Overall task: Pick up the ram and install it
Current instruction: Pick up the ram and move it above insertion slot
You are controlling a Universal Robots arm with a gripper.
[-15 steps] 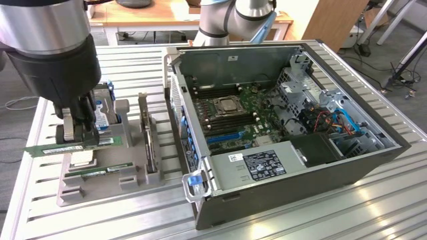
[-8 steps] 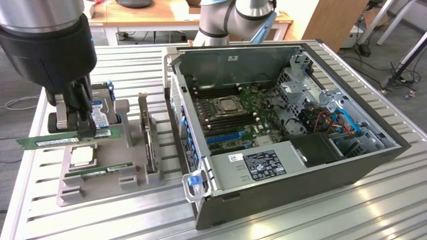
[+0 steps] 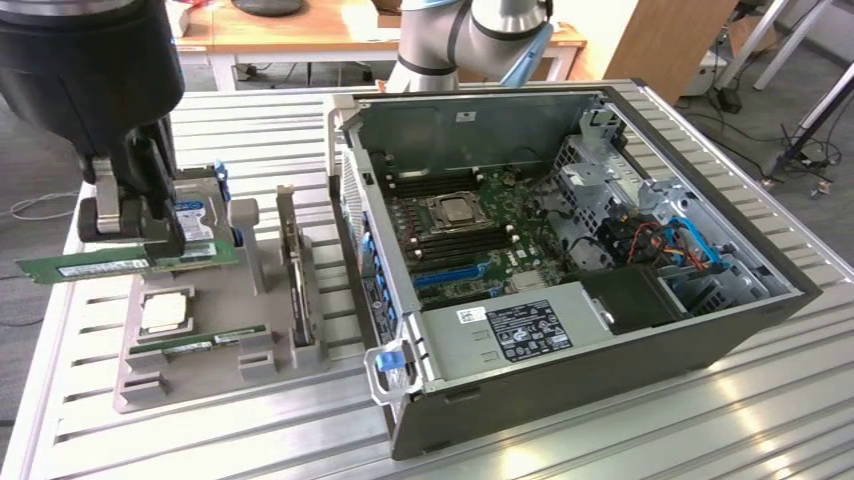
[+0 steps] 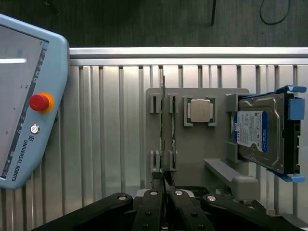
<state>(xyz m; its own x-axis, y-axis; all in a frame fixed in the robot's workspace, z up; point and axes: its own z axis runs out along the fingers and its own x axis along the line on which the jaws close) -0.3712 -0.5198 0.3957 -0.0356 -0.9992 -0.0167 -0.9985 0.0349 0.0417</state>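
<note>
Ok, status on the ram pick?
Gripper shut on the ram, stick held level above the grey holder. Not yet in the open PC case. Case side wall stands between ram and motherboard.

Silver-grey arm (image 3: 447, 40) with rounded joints; black end effector (image 4: 163, 179) studded with 4 silver screw heads.

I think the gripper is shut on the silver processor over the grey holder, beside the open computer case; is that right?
Not quite: the gripper is shut on the ram, the long green stick, not the processor, which lies in its pocket on the grey holder. The exterior view shows this. The computer case beside it is indeed open.
</note>
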